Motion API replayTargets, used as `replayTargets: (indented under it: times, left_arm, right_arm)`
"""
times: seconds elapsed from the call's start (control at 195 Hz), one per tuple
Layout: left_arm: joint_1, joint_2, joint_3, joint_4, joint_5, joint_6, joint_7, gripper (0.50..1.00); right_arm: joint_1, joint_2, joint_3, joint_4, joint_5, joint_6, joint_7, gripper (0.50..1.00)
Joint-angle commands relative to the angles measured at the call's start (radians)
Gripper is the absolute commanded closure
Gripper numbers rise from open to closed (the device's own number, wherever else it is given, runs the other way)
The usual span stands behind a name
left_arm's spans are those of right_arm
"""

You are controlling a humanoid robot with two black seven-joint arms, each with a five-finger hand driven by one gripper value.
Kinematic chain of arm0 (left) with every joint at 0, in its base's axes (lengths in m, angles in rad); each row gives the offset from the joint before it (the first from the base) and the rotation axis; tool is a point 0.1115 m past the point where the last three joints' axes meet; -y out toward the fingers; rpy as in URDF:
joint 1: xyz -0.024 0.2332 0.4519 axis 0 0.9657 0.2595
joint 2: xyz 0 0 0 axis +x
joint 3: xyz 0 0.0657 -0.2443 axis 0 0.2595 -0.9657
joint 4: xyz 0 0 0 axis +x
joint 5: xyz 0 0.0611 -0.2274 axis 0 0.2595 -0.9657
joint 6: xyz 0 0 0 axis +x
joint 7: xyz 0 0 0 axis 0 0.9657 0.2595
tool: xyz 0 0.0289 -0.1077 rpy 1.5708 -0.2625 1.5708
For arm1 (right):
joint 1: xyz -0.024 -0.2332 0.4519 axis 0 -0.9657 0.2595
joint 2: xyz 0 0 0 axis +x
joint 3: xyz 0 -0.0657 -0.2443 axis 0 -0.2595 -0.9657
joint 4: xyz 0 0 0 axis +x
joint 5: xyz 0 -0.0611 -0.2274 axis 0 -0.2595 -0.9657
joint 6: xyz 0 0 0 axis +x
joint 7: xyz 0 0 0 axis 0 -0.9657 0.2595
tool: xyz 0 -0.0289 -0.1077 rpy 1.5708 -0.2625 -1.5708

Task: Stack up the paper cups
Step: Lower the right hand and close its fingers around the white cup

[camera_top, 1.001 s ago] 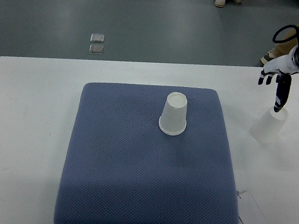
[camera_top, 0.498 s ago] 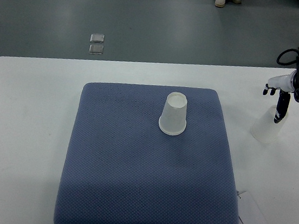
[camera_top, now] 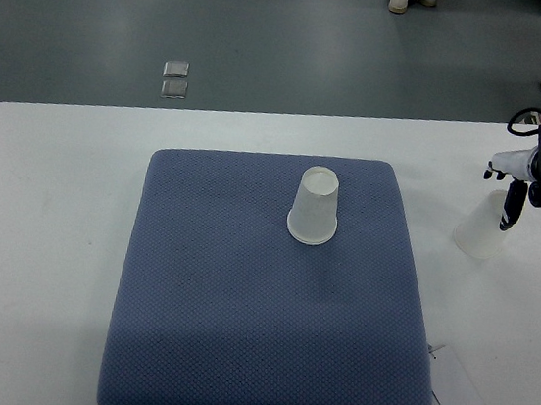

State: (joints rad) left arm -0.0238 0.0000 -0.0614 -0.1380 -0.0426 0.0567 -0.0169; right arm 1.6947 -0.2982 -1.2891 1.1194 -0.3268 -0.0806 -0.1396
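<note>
A white table (camera_top: 49,235) is filling most of the top view, and a blue quilted pad (camera_top: 263,340) is lying flat across its middle. Toward the pad's 12 o'clock edge, one paper cup (camera_top: 314,206) is standing upside down, wide rim resting on the fabric and narrow base facing up, with nothing touching it. A second paper cup (camera_top: 482,229) is sitting off the pad on the bare tabletop, out at about 3 o'clock from the first cup and well apart from it; it too appears to be inverted, though its pale body is blending into the table and the orientation is hard to confirm. The right hand (camera_top: 510,183) is reaching in from the picture's right edge and hovering at the 1 o'clock side of that second cup. One dark finger (camera_top: 510,207) is pointing straight down, overlapping the cup's upper right edge, while the other fingertips (camera_top: 492,173) are showing as small dark tips curled loosely to the left of the white palm; they are not closing around the cup, and whether the lowered finger is actually touching it cannot be told. At the table's 5 o'clock corner, a flat white card (camera_top: 460,389) is lying just beside the pad.
</note>
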Motion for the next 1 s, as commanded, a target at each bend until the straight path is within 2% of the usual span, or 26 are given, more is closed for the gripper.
replayTargets:
  times: [0.0,0.508,0.996]
  left_arm:
    - [0.001,0.0,0.0,0.0,0.0,0.0,0.0,0.5]
    - [0.001,0.0,0.0,0.0,0.0,0.0,0.0,0.5]
    - [-0.001,0.0,0.0,0.0,0.0,0.0,0.0,0.5]
  right_arm:
    - [-0.027,-0.002,0.001,-0.01,0.0,-0.018,0.0,0.593]
    - [-0.053,-0.004,0.002,-0.033,0.0,-0.041,0.002,0.646]
    - [-0.07,-0.001,0.024,-0.043,0.009,-0.041,0.002,0.646]
